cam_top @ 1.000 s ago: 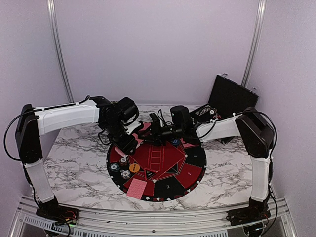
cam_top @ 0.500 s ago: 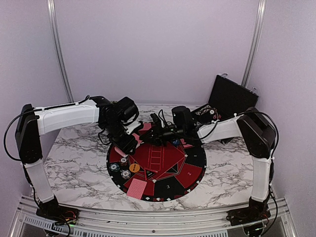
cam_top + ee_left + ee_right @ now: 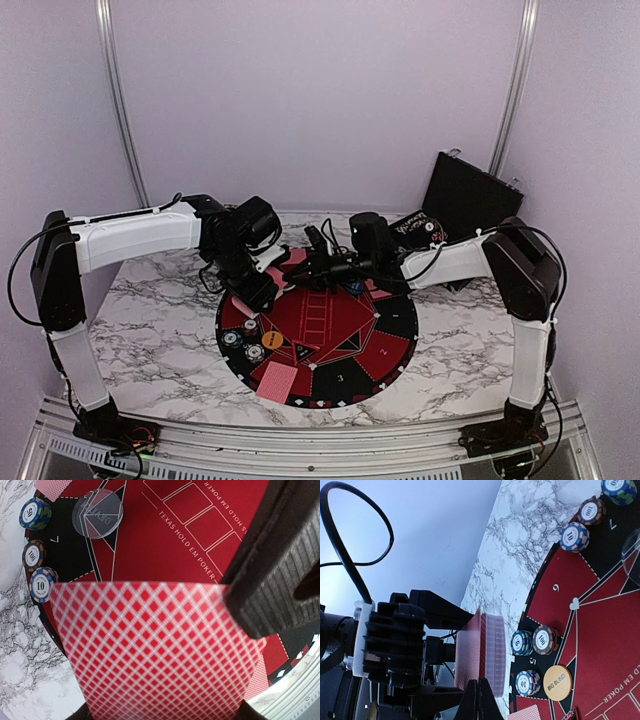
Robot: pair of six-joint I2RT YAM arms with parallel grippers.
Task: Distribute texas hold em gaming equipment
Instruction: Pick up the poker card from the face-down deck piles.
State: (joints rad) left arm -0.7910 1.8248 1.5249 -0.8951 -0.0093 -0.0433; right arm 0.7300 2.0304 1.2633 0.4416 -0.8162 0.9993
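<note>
The deck of cards [image 3: 155,650], pink-red diamond backs, is clamped in the left gripper [image 3: 256,293], standing on edge between its fingers with one finger [image 3: 272,575] pressed on each side edge. The right gripper [image 3: 480,700] is pinched fully together, with its tips meeting right at the edge of that deck (whether a single card is caught between them is impossible to make out, the view is too tight). Just past the deck, on the far side from the left gripper's palm, a row of poker chips [image 3: 34,555] marked 50, 100 and 10 sits along the rim of the mat [image 3: 390,345], with the clear dealer disc [image 3: 97,513] beside them. Beside the right gripper's tips lie more chips and the orange big blind disc [image 3: 557,682], also on the mat. A loose card [image 3: 277,380] lies face down on the mat's edge nearest the arm bases, well away from both grippers. The mat lies on the marble table [image 3: 160,310], and a black case [image 3: 470,195] stands open behind the right arm.
</note>
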